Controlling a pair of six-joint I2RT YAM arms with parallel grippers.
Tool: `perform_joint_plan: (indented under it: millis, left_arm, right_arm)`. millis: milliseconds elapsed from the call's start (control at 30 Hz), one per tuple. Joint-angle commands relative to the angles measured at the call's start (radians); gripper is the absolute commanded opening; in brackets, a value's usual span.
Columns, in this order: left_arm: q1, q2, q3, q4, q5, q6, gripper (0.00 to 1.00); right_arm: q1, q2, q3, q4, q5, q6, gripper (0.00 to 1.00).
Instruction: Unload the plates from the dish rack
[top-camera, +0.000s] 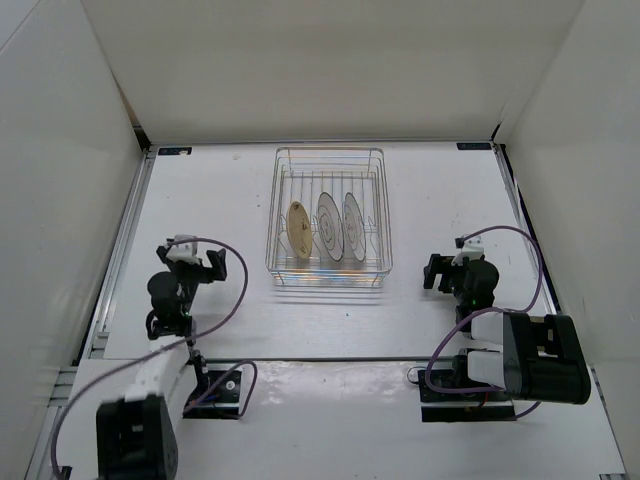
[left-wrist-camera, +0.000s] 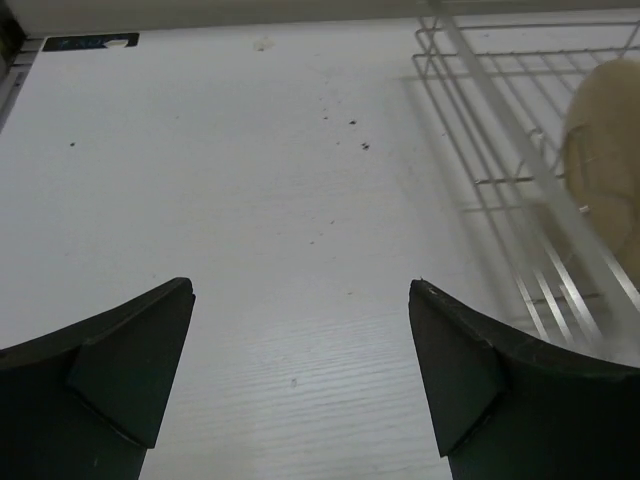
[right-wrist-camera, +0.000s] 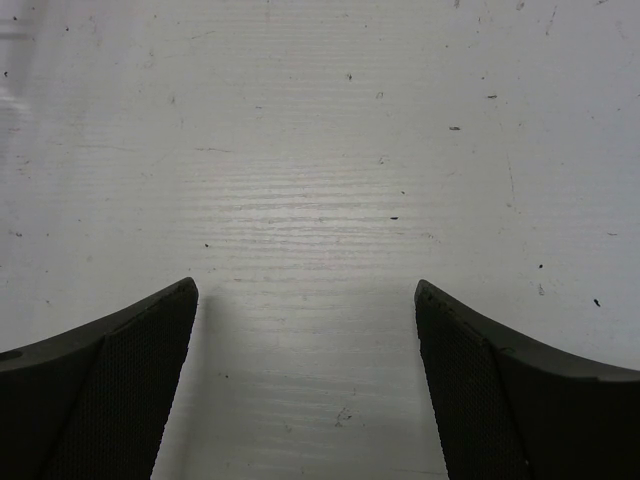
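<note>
The silver wire dish rack (top-camera: 375, 215) stands at the table's middle back. In it three plates stand on edge: a golden-tan plate (top-camera: 299, 232) on the left, then two white plates with dark rings (top-camera: 329, 227) (top-camera: 353, 226). My left gripper (top-camera: 197, 263) is open and empty, left of the rack and apart from it. In the left wrist view (left-wrist-camera: 300, 300) the rack's corner (left-wrist-camera: 470, 130) and the tan plate (left-wrist-camera: 605, 170) show at the right. My right gripper (top-camera: 437, 272) is open and empty, right of the rack; the right wrist view (right-wrist-camera: 305, 300) shows only bare table.
White walls enclose the table on the left, back and right. A metal rail (top-camera: 125, 235) runs along the left edge. Purple cables loop from both arms. The arm bases (top-camera: 500, 365) sit at the near edge.
</note>
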Motion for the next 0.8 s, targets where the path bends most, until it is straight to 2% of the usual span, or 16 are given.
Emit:
perform_joint_plan:
  millis: [0,67,100,167,233,300,333,367,467,500,533,567,600,633,700,767]
  left_arm:
    - [-0.089,-0.190,0.106,-0.543,-0.151,0.007,0.99]
    - [-0.093,-0.204,0.261,-0.620,-0.193,-0.085,0.99]
    - [-0.095,-0.196,0.354,-0.781,-0.234,-0.190,0.99]
    - [-0.095,-0.141,0.514,-0.928,-0.190,-0.232,0.99]
    - [-0.095,0.009,0.721,-1.200,-0.105,-0.193,0.99]
    - [-0.101,0.205,1.015,-1.351,-0.025,-0.203,0.99]
    - [-0.101,0.250,1.056,-1.380,-0.015,-0.236,0.99]
    - [-0.095,0.316,1.125,-1.375,0.115,-0.301,0.99]
    - [0.000,0.396,1.058,-1.170,0.389,-0.442,0.99]
    - [0.003,0.396,1.023,-0.998,0.399,-0.512,0.99]
    - [-0.050,0.396,1.019,-0.963,0.378,-0.511,0.99]
    - [-0.082,0.399,1.111,-0.967,0.332,-0.478,0.99]
    - [-0.122,0.423,1.162,-1.133,0.180,-0.312,0.99]
    - [-0.267,0.445,1.211,-1.184,0.037,-0.253,0.99]
    - [-0.332,0.549,1.388,-1.294,-0.085,-0.126,0.99]
    - [-0.383,0.620,1.470,-1.340,-0.113,-0.119,0.99]
  right_arm:
    - [0.003,0.001,0.019,0.020,-0.006,-0.011,0.90]
    - [0.003,0.001,0.019,0.018,-0.006,-0.011,0.90]
    - [0.001,0.001,0.019,0.018,-0.006,-0.009,0.90]
    - [0.000,0.001,0.020,0.018,-0.006,-0.011,0.90]
    - [0.001,0.001,0.020,0.018,-0.006,-0.011,0.90]
    - [0.003,0.001,0.021,0.018,-0.006,-0.011,0.90]
    - [0.001,0.004,0.020,0.018,-0.008,-0.011,0.90]
    - [0.000,0.004,0.021,0.018,-0.006,-0.011,0.90]
    - [0.001,0.001,0.019,0.018,-0.006,-0.011,0.90]
    - [0.001,0.001,0.021,0.017,-0.006,-0.011,0.90]
    - [0.003,0.002,0.020,0.020,-0.008,-0.014,0.90]
    - [0.003,0.001,0.019,0.018,-0.006,-0.008,0.90]
    - [0.003,0.001,0.019,0.018,-0.008,-0.009,0.90]
    - [0.001,-0.001,0.019,0.018,-0.004,-0.011,0.90]
    - [0.001,0.002,0.020,0.018,-0.006,-0.011,0.90]
    - [0.003,-0.001,0.021,0.018,-0.008,-0.009,0.90]
